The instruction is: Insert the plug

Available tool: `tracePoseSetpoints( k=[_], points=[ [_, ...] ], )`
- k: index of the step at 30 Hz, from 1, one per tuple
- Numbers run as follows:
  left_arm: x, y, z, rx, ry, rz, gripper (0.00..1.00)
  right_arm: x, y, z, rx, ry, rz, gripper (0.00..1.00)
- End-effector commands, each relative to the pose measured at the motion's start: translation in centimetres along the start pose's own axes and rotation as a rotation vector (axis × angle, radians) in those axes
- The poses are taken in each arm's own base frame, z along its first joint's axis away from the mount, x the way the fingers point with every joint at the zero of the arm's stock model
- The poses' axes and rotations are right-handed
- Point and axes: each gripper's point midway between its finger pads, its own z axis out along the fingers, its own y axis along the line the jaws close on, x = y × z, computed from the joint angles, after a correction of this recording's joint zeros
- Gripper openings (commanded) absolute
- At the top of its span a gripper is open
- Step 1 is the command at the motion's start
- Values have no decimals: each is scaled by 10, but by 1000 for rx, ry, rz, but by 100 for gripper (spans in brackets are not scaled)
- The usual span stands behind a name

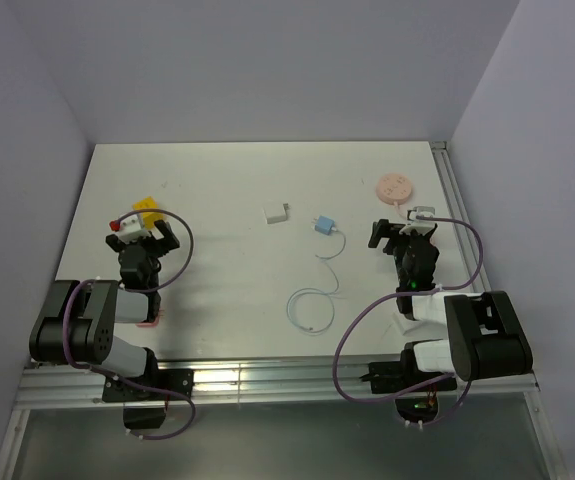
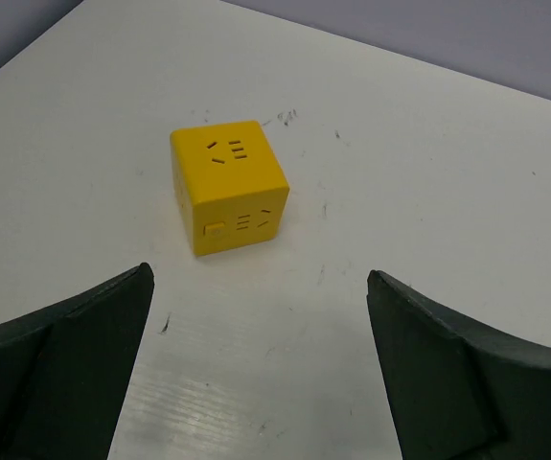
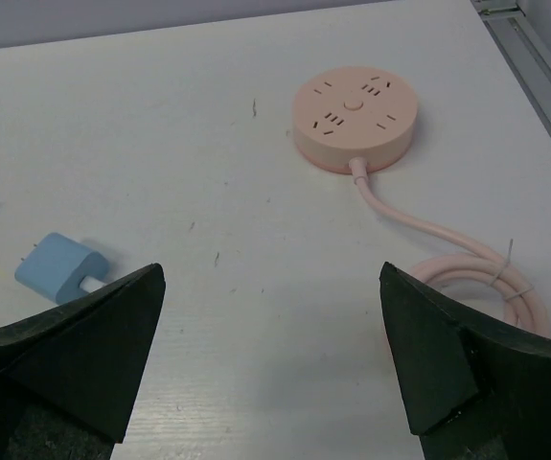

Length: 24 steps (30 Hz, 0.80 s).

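The light-blue plug [image 1: 323, 224] lies on the table's middle, at the end of a thin white looping cable [image 1: 312, 300]. It also shows at the left of the right wrist view [image 3: 59, 267], beside the left finger. My right gripper [image 1: 404, 232] is open and empty [image 3: 271, 273], to the right of the plug and short of a round pink socket disc [image 3: 355, 117]. My left gripper [image 1: 142, 235] is open and empty [image 2: 259, 278], just short of a yellow socket cube [image 2: 227, 184].
A small white adapter block [image 1: 275, 212] lies left of the plug. The pink disc's coiled cord [image 3: 505, 287] lies by my right finger. A metal rail [image 1: 452, 200] runs along the table's right edge. Walls close in the back and sides.
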Motion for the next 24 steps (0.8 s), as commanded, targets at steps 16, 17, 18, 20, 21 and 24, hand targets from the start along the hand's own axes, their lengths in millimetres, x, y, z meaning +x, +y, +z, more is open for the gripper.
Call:
tracePoseSetpoints(
  k=[16,17,18,20,21,24],
  points=[
    [-24,-1,7,-7,-77,16,99,-30,-1,5,12,-102,-10,100],
    [-24,-1,7,-7,-77,16,99,-30,-1,6,14,-100,-10,100],
    [-24,-1,7,-5,-77,16,99,-30,-1,6,14,-99,-10,100],
    [-24,-1,7,-5,-78,16,100,-30,-3,7,23,-97,-10,100],
    [-24,-1,7,-5,-77,16,99,-31,-7,8,52,-94,3,100],
    [-24,-1,7,-5,-77,16,99,-32,-20,14,156,-9,18,100]
  ],
)
